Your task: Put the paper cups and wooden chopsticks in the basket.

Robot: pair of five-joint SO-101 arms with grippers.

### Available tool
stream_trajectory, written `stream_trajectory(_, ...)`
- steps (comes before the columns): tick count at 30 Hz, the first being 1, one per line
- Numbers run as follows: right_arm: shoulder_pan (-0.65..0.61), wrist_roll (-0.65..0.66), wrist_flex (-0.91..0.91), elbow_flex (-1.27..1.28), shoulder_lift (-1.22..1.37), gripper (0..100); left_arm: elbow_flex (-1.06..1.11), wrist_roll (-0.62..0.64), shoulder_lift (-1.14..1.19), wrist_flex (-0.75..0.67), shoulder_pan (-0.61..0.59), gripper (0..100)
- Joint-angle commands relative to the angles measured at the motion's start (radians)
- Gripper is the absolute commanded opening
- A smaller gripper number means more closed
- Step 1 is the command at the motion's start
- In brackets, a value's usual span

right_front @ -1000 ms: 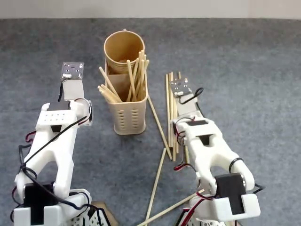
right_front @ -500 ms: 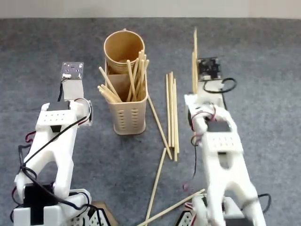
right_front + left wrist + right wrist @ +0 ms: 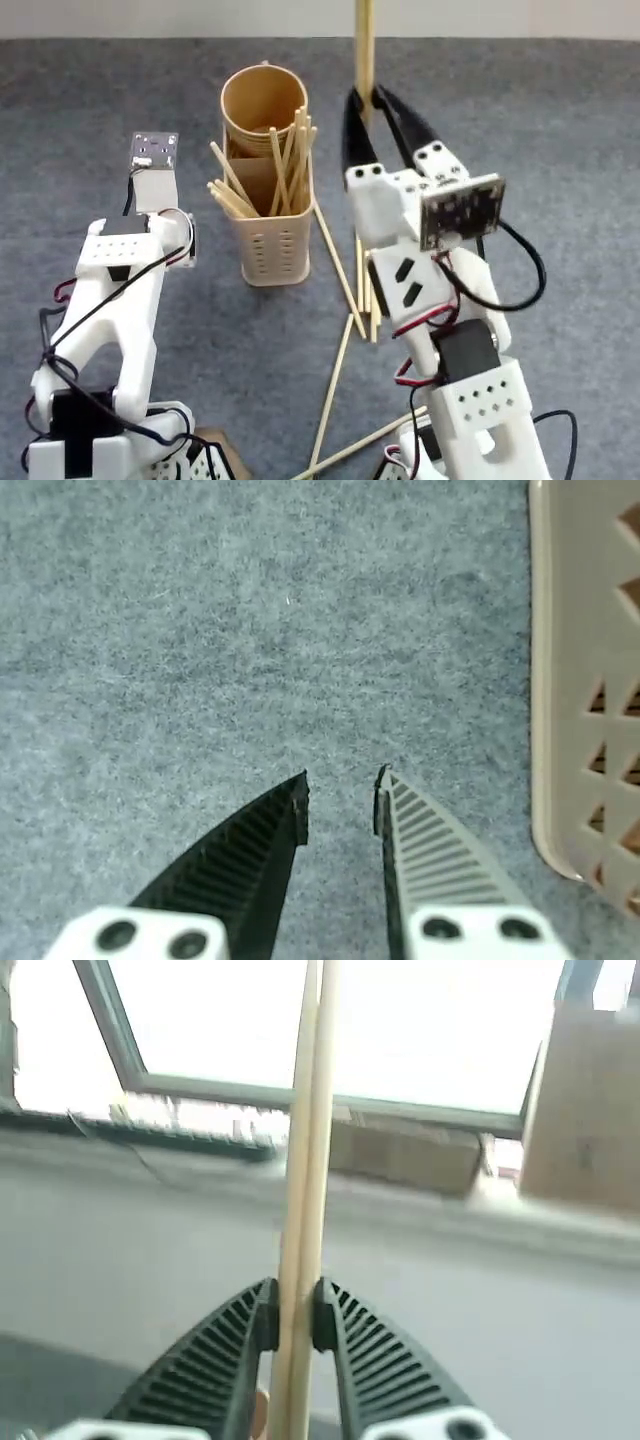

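A beige basket (image 3: 272, 245) stands on the grey carpet; a stack of paper cups (image 3: 262, 100) fills its far compartment and several wooden chopsticks (image 3: 285, 165) lean in the near one. My right gripper (image 3: 366, 100) is raised to the right of the basket, shut on two chopsticks (image 3: 364, 40) that point straight up. The right wrist view has that gripper (image 3: 295, 1312) clamping the pair of chopsticks (image 3: 308, 1110). My left gripper (image 3: 340, 780) hovers low over the carpet beside the basket wall (image 3: 585, 680), slightly open with nothing in it.
Several loose chopsticks lie on the carpet to the right of the basket: one slanted chopstick (image 3: 337, 262), three side by side under the right arm (image 3: 366, 295), and two more chopsticks (image 3: 333, 390) near the front. The left arm (image 3: 125, 260) rests left of the basket.
My right arm has risen from the carpet with the chopsticks and tipped them upright, swinging closer to the basket. The left arm has stayed still.
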Motion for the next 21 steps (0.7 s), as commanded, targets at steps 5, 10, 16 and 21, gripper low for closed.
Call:
stream_trajectory(5,-0.157,-0.005,-0.15,-0.278,0.209,0.5,-0.004,0.012,-0.004,-0.014,0.012,13)
stream_trajectory(10,-0.222,-0.028,-0.438,-0.028,0.249,0.5,-0.004,0.011,-0.004,-0.014,0.008,13)
stream_trajectory(16,-0.202,0.009,-0.538,0.211,0.246,0.5,-0.002,0.011,-0.002,-0.049,0.012,13)
stream_trajectory(21,-0.185,-0.031,-0.639,0.325,0.255,0.9,-0.001,0.011,-0.002,-0.049,0.012,13)
